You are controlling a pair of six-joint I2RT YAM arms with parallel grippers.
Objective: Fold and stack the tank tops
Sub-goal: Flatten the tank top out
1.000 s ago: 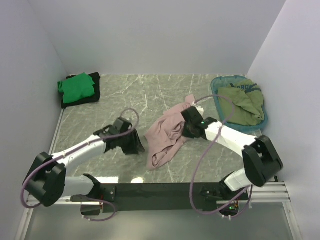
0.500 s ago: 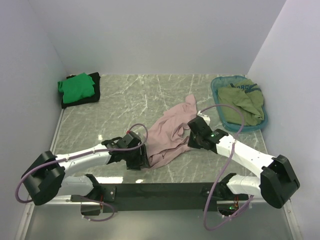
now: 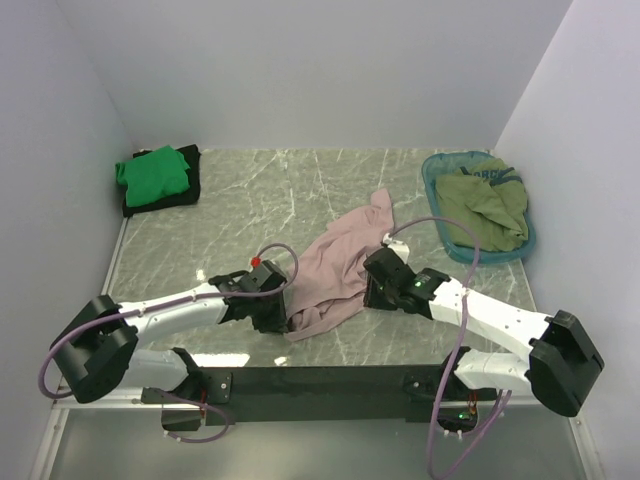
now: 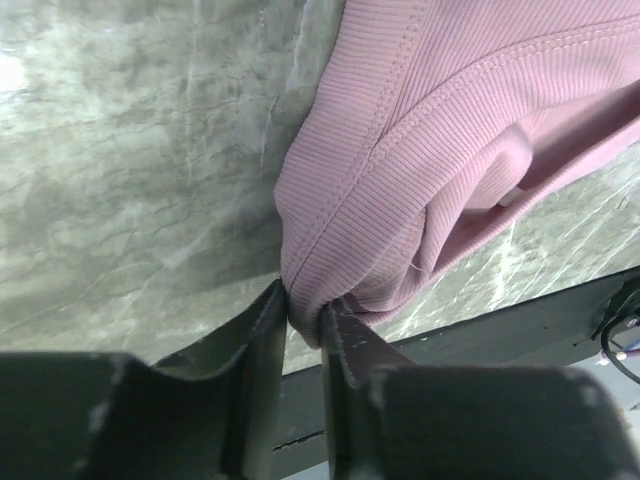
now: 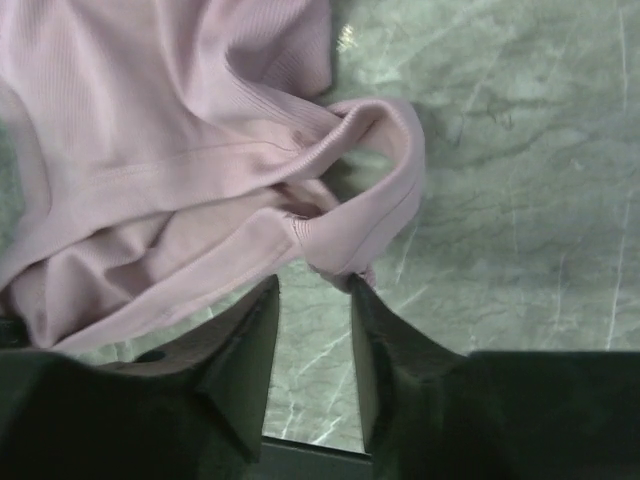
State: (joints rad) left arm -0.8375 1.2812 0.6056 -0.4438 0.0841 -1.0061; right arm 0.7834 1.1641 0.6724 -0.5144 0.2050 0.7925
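Two grippers work the dusty pink tank top point(image 3: 338, 265) crumpled between them: the left gripper point(image 4: 305, 305) pinches its ribbed hem, while the right gripper point(image 5: 312, 290) hangs parted just short of a loose fold, which it likely must seize before spreading the cloth flat.

Crumpled pink top point(image 3: 335, 268) (mid-table) between left hand point(image 3: 276, 318), right hand point(image 3: 371, 291)

Matt ribbed cloth pink tank top point(image 4: 450, 130); glossy marbled table point(image 4: 130, 170)
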